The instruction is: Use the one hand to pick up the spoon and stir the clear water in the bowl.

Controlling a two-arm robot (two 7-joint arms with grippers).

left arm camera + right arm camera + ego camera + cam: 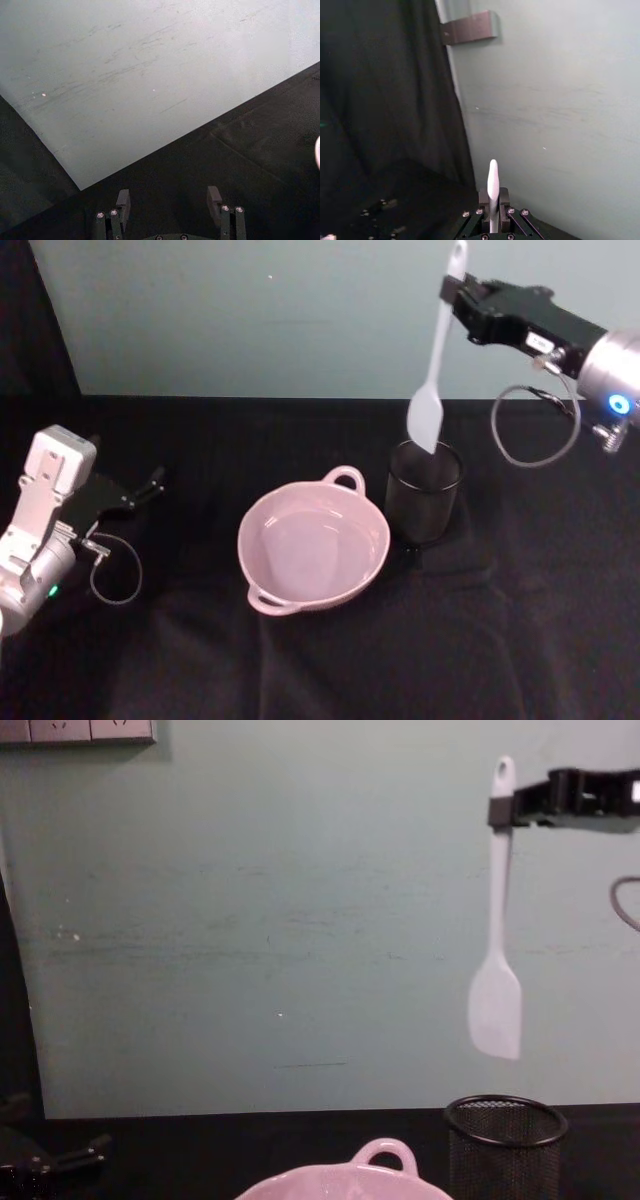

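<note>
Grip on the spoon (437, 358) is taken near its holed end by the right end effector (452, 290), whose fingers are closed on the handle. The long axis runs almost vertical, paddle downward. In the chest view the paddle is seen hanging clear above the rim of the black mesh cup (505, 1140), with open air between them.

The bowl (255, 530) is set on the black counter (500, 640) just beside that cup, at about 8 o'clock from it in the head view. From the held paddle, therefore, the water lies toward 8 o'clock and lower down. A sideways carry toward the robot's left, then a descent, is judged to be what is called for, with the axis held upright so that the paddle enters first.

The left end effector is the nearer to the bowl. The left end effector (150, 485) is parked at 9 o'clock of the bowl, well apart, its fingers spread and empty.
</note>
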